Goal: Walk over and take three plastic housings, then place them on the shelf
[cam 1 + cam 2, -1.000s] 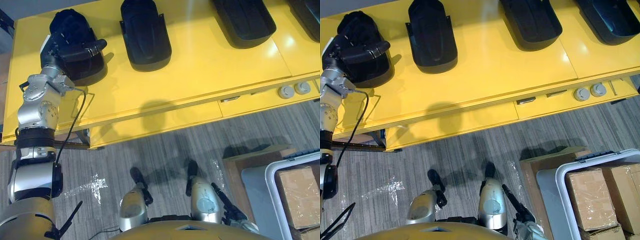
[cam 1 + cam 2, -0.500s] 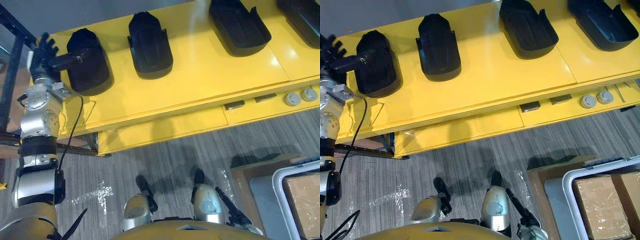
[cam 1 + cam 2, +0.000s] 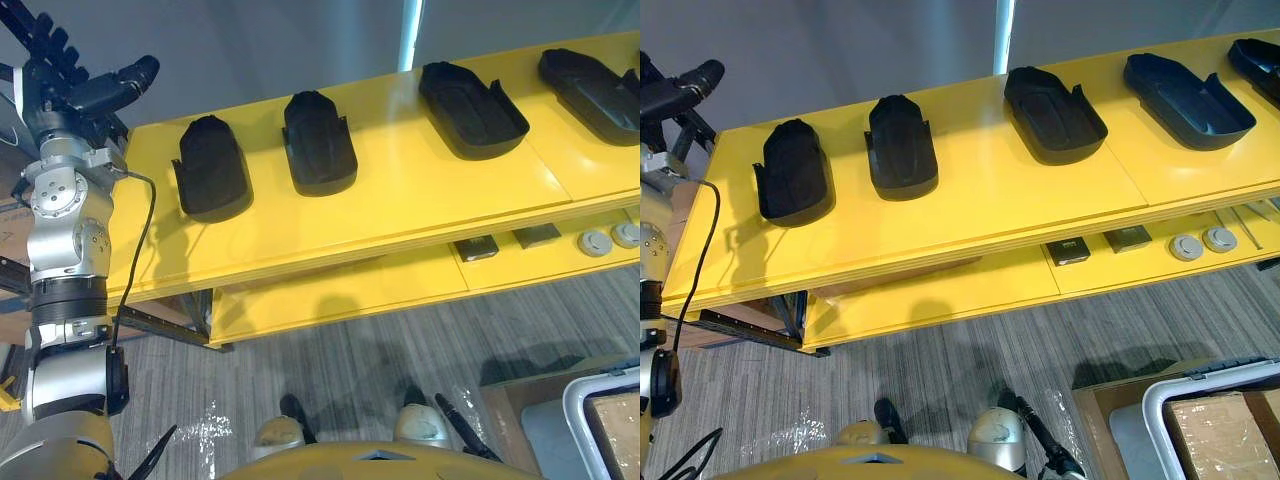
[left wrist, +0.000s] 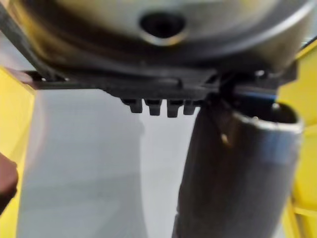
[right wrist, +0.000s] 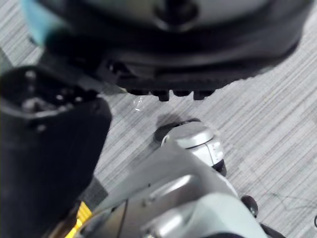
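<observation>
Several black plastic housings lie in a row on the yellow table top (image 3: 400, 200). The leftmost housing (image 3: 210, 168) sits near the table's left end, with a second housing (image 3: 318, 143) beside it and a third housing (image 3: 472, 96) further right. My left hand (image 3: 65, 75) is raised above and to the left of the leftmost housing, apart from it. Its fingers are straight, its thumb (image 3: 125, 80) sticks out, and it holds nothing. In the right wrist view my right hand (image 5: 54, 148) hangs over the striped floor, fingers relaxed and empty.
Under the top, a lower yellow ledge (image 3: 970, 290) carries two grey discs (image 3: 1203, 243) and two dark flat pieces (image 3: 1100, 245). A white bin (image 3: 1160, 410) with cardboard boxes (image 3: 1225, 430) stands on the floor at the lower right. A dark metal frame (image 3: 160, 325) sits under the table's left end.
My left hand has come off the leftmost housing and risen up and to the left, empty. The housing stays on the table. The camera has shifted, so more of the wall shows.
</observation>
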You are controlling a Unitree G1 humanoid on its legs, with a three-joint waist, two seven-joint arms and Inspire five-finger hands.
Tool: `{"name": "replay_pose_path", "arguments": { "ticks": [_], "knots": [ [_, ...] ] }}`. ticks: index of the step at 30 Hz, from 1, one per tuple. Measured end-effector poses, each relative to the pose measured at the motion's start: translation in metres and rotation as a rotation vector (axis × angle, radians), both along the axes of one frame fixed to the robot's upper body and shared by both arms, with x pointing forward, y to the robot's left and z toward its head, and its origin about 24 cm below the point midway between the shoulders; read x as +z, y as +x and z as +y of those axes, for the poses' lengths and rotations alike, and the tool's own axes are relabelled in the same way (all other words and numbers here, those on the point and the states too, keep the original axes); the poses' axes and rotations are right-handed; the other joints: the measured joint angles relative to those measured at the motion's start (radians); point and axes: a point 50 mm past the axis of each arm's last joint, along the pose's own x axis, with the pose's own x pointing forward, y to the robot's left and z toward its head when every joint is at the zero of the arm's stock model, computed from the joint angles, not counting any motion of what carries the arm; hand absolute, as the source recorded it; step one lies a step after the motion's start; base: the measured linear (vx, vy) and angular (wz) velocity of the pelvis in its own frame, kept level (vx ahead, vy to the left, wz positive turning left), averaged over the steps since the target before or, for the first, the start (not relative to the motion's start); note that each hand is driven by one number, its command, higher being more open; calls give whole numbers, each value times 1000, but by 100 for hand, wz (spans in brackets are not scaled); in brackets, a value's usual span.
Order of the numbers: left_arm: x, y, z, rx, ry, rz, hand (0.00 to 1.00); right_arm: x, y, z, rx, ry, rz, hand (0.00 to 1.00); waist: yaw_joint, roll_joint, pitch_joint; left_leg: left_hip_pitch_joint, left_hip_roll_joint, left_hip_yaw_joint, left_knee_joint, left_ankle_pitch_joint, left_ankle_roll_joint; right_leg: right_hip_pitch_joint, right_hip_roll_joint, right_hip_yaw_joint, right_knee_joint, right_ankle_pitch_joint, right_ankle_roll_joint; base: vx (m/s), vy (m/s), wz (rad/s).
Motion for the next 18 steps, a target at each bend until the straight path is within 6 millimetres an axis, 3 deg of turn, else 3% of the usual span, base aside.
{"name": "replay_pose_path", "arguments": {
  "ticks": [5,9,12,18],
  "knots": [
    [-26,3,-35,-194,-71,19,100,-1,-5,3,-15,10,13,100,-2,-13,-25,13,-7,10,-15,-1,-2,20,1,3,-39,19,5,19,13,-3],
    [-69,4,-67,-322,-138,129,100,-2,-5,4,-14,15,15,100,-7,-26,-33,13,-8,18,-19,-1,-2,23,4,8,-56,30,3,14,5,-3],
    [-99,0,-84,-374,-186,200,100,-2,-6,5,-16,16,21,100,-13,-28,-34,14,-8,23,-21,-2,-4,19,6,13,-56,32,3,30,11,-4],
    [-127,-11,-106,-454,-165,262,100,-4,-11,9,-23,37,47,100,-21,-30,-34,18,-5,37,-19,-8,-10,14,8,30,-56,32,3,21,8,-7]
  ]
}}
